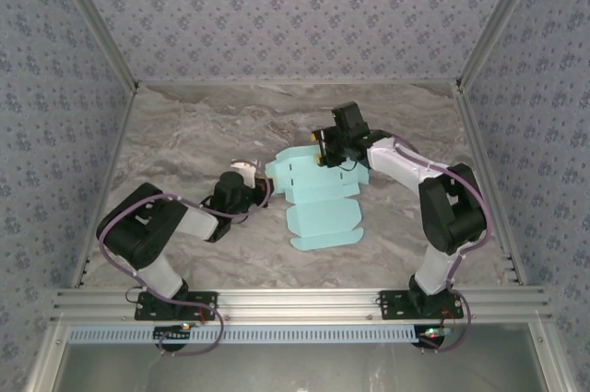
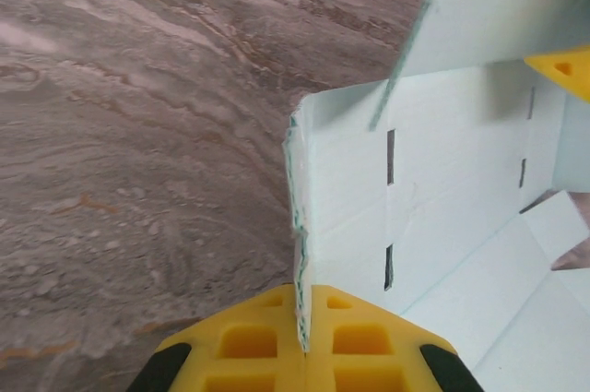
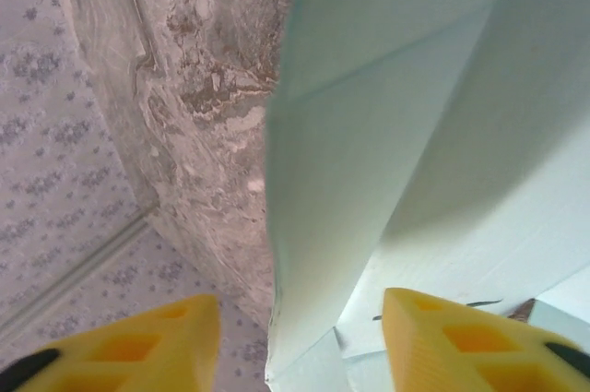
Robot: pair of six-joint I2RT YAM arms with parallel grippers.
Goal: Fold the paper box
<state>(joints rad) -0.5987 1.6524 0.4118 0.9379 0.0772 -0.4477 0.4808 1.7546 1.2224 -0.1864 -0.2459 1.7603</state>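
the pale blue paper box (image 1: 318, 207) lies as a die-cut sheet in the middle of the marbled table (image 1: 184, 134), with its far end partly lifted. the left gripper (image 2: 304, 298) is clamped tight on the sheet's left edge, where a flap stands upright between its yellow fingers. the right gripper (image 3: 300, 309) sits at the middle of the far edge, jaws apart, with a raised flap between them and not pinched.
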